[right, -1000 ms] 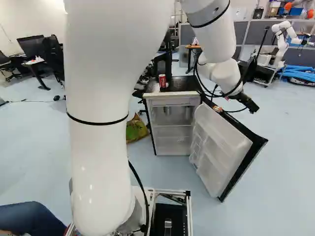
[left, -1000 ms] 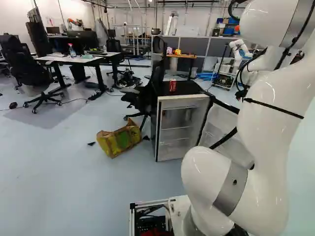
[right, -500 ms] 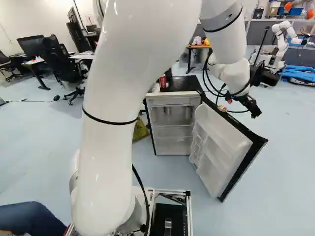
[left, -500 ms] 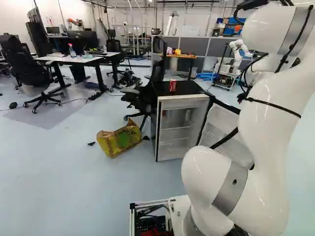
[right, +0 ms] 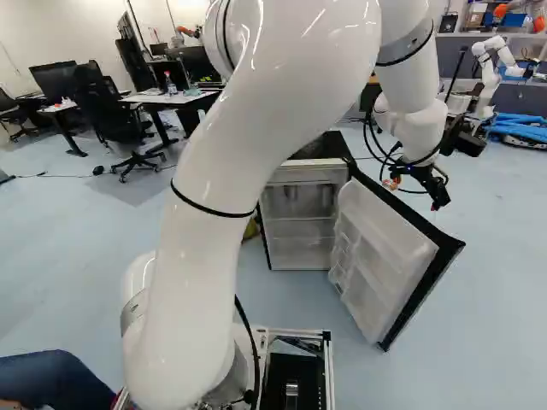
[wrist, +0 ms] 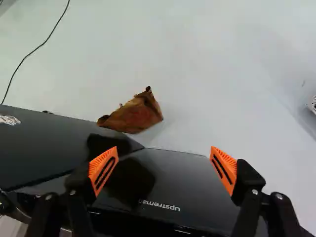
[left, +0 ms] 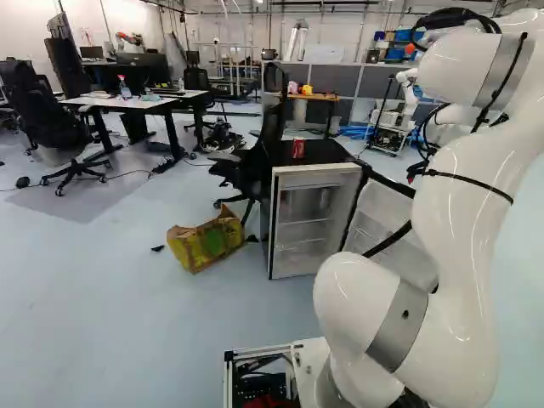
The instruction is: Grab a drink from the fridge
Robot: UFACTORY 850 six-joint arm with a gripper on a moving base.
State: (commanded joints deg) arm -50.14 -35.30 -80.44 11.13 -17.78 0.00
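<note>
My gripper (right: 439, 201) hangs beyond the open fridge door (right: 385, 256), past its top edge in the right base view. In the wrist view the gripper (wrist: 164, 170) is open, its orange pads far apart with nothing held. Dark glossy fridge surfaces (wrist: 177, 170) lie under and ahead of it. The small fridge (left: 316, 177) stands with its front uncovered, showing pale shelves. A red can (left: 298, 148) stands upright on its black top; the arm hides it in the right base view. I cannot make out a drink inside.
A yellow-brown bag (left: 206, 242) lies on the floor beside the fridge, with a black office chair (left: 246, 166) behind it. Another robot (right: 494, 73) stands farther back. Desks (left: 127, 104) are at the left. A person's leg (right: 51, 380) shows near the base.
The upper arm has swung rightward in the right base view, now covering the can there. The gripper has tipped downward and sunk a little. The base and fridge have not moved.
</note>
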